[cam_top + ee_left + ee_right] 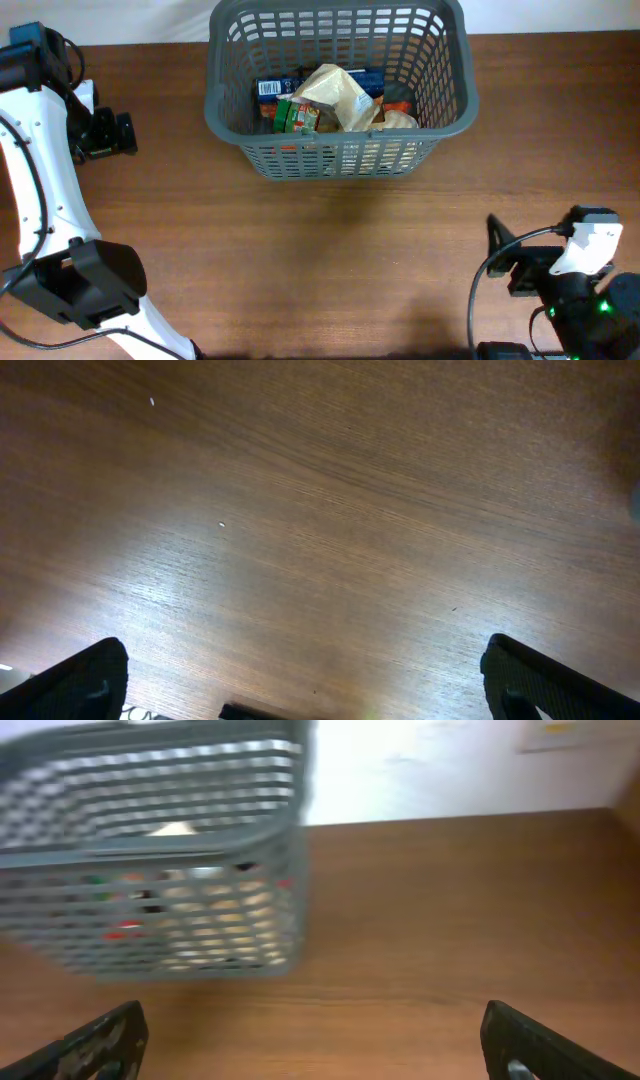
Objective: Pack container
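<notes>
The left gripper (315,685) is open. In its own camera its two dark fingers (80,685) sit in the bottom corners of the frame, far apart, with nothing between them. Under them is only the brown wood surface (330,510), with a bright shine on it. From above, the left gripper (120,135) is at the upper left of the frame, well apart from the basket (340,158).

The right gripper (315,1040) is open too. Its fingers (540,1045) are in the bottom corners of its frame and hold nothing. From above, it (497,240) is at the lower right of the frame, over the bare surface (300,260).

The big grey basket stands on the surface at the top middle of the overhead frame. It has slots all along its sides. Inside it lie a tan bag (340,95), a green pack (297,117) and a blue box (268,90), all close together. The right wrist camera sees the basket (150,920) blurry at the upper left of its frame, with a white wall (430,765) behind it.
</notes>
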Action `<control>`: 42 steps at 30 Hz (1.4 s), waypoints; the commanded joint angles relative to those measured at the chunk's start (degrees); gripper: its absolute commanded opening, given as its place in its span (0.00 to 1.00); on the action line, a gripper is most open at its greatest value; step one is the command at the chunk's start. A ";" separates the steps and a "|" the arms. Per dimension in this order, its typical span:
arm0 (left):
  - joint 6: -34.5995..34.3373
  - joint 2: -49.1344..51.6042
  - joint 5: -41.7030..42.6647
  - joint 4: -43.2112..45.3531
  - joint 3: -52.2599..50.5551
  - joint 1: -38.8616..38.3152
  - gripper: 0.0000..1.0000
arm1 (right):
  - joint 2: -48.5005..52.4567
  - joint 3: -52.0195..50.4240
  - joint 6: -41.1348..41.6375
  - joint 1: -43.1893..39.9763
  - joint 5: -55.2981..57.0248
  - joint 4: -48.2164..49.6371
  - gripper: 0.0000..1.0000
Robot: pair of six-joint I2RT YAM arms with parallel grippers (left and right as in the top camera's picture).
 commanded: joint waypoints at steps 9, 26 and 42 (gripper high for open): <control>-0.55 -0.46 -0.42 0.11 -0.17 0.20 0.99 | -0.11 -0.11 -1.03 0.02 0.20 4.50 0.99; -0.55 -0.46 -0.42 0.09 -0.17 0.20 0.99 | -17.70 -24.02 -1.01 0.02 10.99 21.66 0.99; -0.57 -0.46 -0.42 0.11 -0.15 0.20 0.99 | -26.38 -51.91 -1.01 -0.02 11.02 37.62 0.99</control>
